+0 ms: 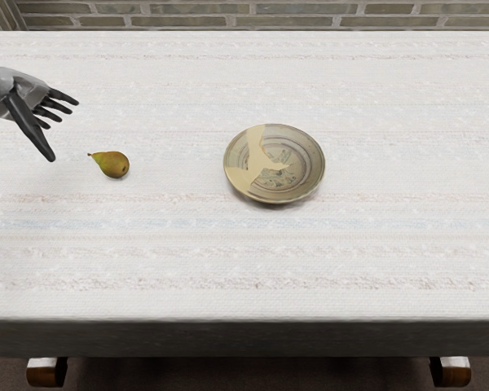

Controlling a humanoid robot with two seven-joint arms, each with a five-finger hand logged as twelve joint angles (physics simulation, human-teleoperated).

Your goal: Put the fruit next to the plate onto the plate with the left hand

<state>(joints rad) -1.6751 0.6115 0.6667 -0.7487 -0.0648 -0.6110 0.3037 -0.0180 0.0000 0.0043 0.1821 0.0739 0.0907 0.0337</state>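
Grey left hand (34, 106), fingers spread and empty, hovers left of a small yellow-brown pear (111, 164); round glazed ceramic plate (274, 163) lies well right of the pear.

It looks like a home dining room: a long table (244, 338) with a pale cloth (244, 269), a brick wall (261, 12) behind it, a ceramic plate (314, 163).

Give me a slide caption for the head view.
Left hand, fingers spread, hovers left of a pear lying on the table beside an empty plate.
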